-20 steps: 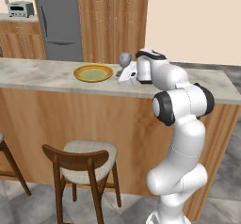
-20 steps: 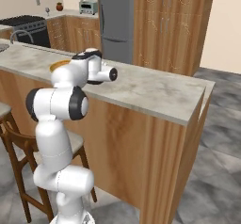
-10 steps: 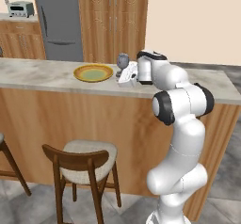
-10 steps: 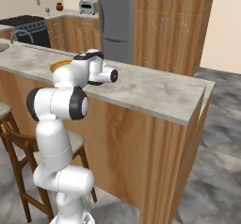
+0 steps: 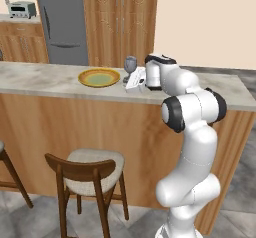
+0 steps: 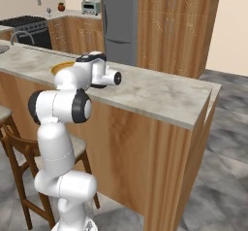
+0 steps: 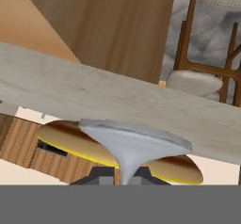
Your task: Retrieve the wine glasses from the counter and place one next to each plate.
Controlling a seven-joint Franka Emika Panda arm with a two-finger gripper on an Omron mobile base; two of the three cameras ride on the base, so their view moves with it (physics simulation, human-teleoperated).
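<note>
Marble bar top [image 5: 45,82]: golden-yellow plate [image 5: 99,77] with greenish centre. Just right of it, grey-blue translucent wine glass [image 5: 130,64], upright. Gripper [image 5: 131,81] open around its stem. Hand view: glass foot [image 7: 134,136], stem between the fingers. Right base view: arm hides the glass; stove [image 6: 26,28] behind.

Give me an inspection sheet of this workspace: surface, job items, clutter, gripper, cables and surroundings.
Surface: long marble bar top with plain wood front.
Job's things: wine glass just right of the golden-yellow plate; whether its foot touches the top cannot be told.
Clutter: nothing seen.
Gripper: gripper open around the glass stem, seen close in the hand view.
Cables: nothing seen.
Surroundings: wooden stool below the bar, grey fridge, wood cabinets, toaster oven on the back counter.
</note>
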